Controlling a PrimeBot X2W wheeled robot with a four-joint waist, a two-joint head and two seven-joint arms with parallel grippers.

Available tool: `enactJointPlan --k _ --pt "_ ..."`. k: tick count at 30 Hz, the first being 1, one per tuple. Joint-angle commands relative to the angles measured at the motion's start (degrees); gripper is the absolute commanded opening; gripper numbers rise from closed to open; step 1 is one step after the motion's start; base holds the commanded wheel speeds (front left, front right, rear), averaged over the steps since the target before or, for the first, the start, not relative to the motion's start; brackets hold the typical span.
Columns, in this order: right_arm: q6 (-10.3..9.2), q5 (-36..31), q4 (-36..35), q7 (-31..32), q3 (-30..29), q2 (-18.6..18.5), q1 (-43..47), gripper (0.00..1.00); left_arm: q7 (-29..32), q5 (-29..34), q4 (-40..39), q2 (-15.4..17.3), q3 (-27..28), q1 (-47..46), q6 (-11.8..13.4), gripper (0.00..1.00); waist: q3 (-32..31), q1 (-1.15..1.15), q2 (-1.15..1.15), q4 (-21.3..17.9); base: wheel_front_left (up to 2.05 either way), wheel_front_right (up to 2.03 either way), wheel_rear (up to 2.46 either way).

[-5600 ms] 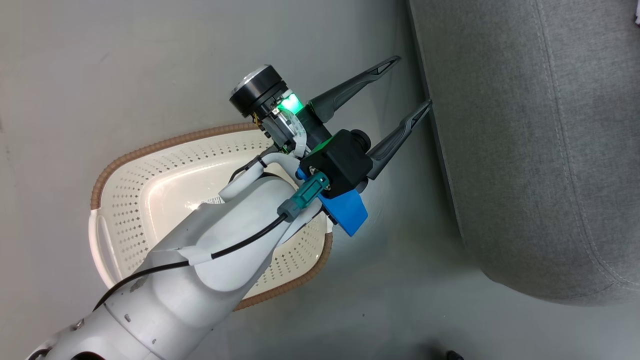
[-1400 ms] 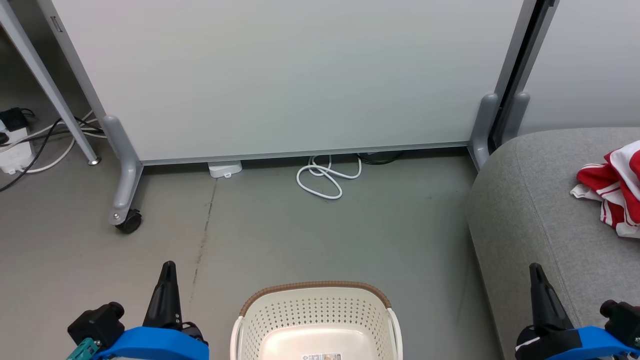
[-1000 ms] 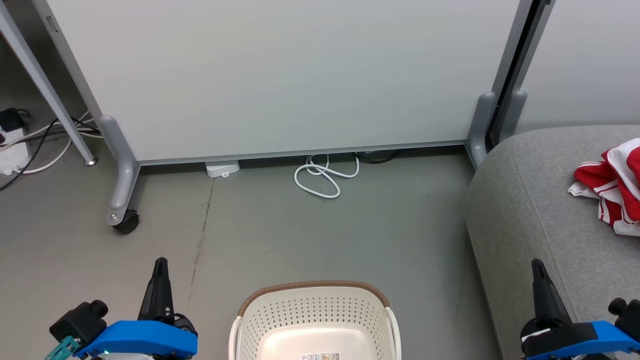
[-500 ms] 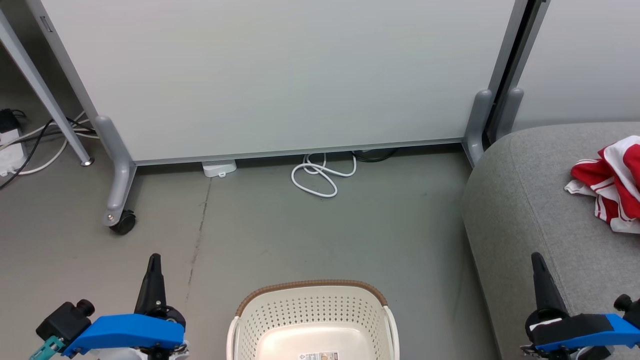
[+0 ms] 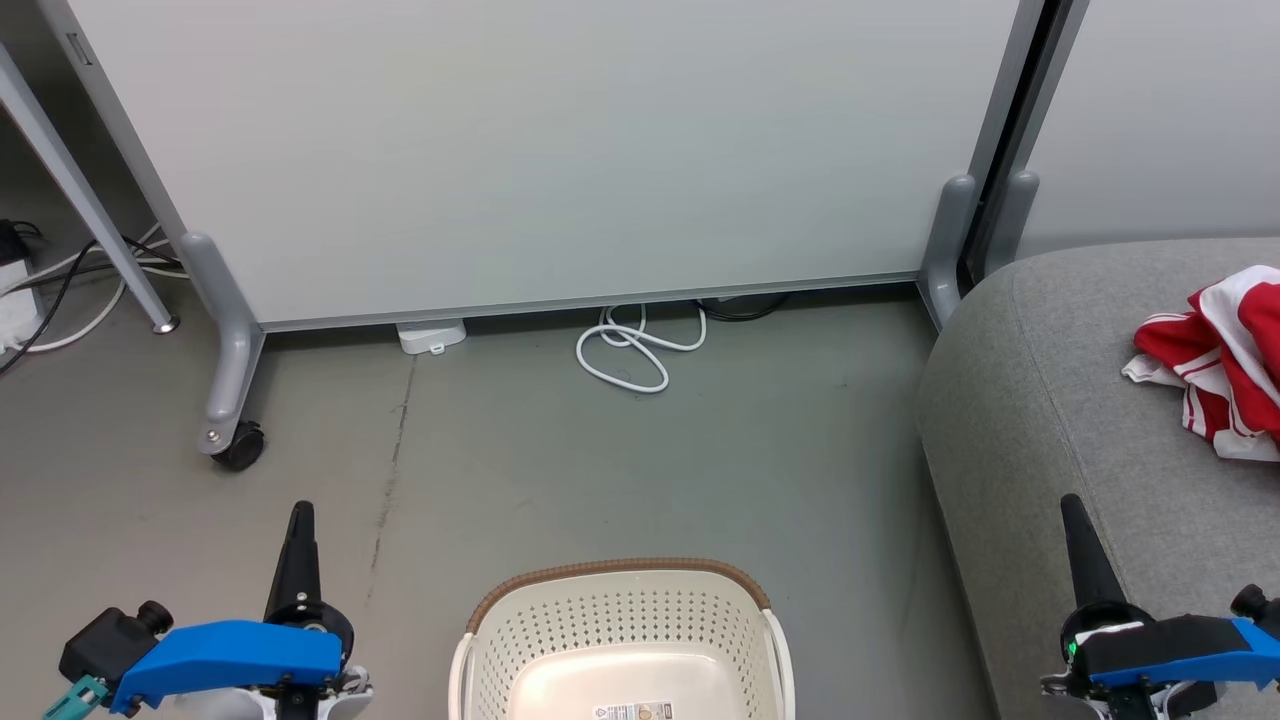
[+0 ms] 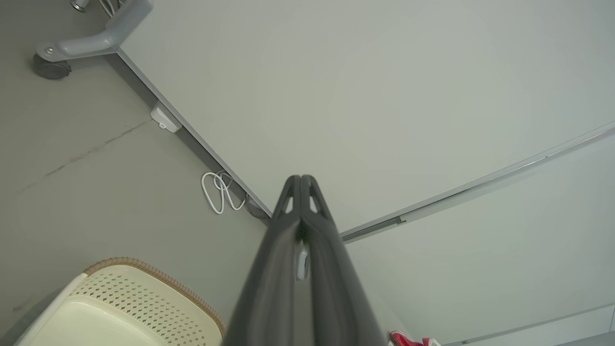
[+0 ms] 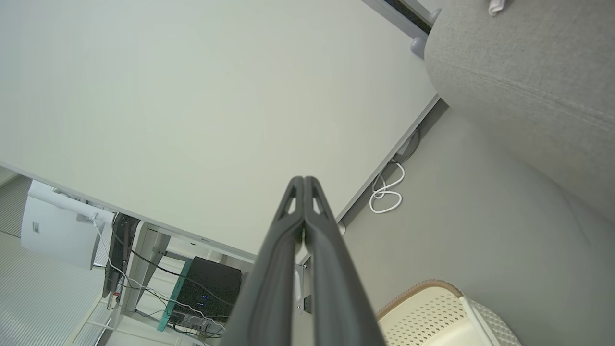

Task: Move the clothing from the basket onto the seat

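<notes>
Red clothing with white stripes [image 5: 1228,360] lies bunched on the grey seat [image 5: 1060,400] at the right edge of the head view; a red scrap of the clothing [image 6: 406,340] peeks at the bottom of the left wrist view. The cream basket [image 5: 620,650] with its brown rim stands on the floor at bottom centre, nothing but a small label inside; its corner shows as the basket [image 6: 120,307] and the basket [image 7: 432,312] in the wrist views. My left gripper [image 5: 300,515] is shut left of the basket. My right gripper [image 5: 1068,505] is shut over the seat's front edge.
A large white partition panel [image 5: 560,150] on grey wheeled feet [image 5: 228,380] stands across the back. A coiled white cable [image 5: 635,350] lies on the floor at its base. More cables and a power strip sit at far left [image 5: 40,290].
Since the earliest frame the view has lifted from looking down on the basket to looking forward, and both grippers now are held up, shut. Over the last second the picture has drifted slightly.
</notes>
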Motion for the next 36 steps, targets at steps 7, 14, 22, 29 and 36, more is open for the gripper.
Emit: enactJointPlan --k 7,14,22,29,36 --pt "0.03 5.55 -0.69 1.38 -0.19 -0.32 -1.81 0.0 1.33 -5.36 -0.72 0.05 1.05 -1.98 -0.59 0.0 0.1 0.0 0.0 -0.26 0.0 0.0 0.0" --pt "0.03 8.99 -0.69 2.2 -0.22 -0.33 -2.01 0.0 2.16 -8.76 -0.76 -0.02 1.6 -2.24 -0.65 0.0 0.17 0.0 0.0 -0.46 0.0 0.0 0.0" --pt "0.04 13.34 -0.7 3.32 -0.27 -0.35 -2.46 0.0 3.25 -13.11 -0.8 -0.1 2.24 -2.54 -0.87 0.0 0.28 0.0 0.0 -0.73 0.0 0.0 0.0" --pt "0.04 16.92 -0.71 4.21 -0.3 -0.36 -2.69 0.0 4.12 -16.64 -0.79 -0.17 2.71 -2.76 -1.05 0.0 0.37 -0.01 0.0 -0.97 0.0 0.0 0.0" --pt "0.04 20.27 -0.7 5.03 -0.33 -0.37 -3.04 0.0 4.94 -19.99 -0.81 -0.22 3.24 -2.99 -1.15 0.0 0.45 -0.01 0.0 -1.21 0.0 0.0 0.0"
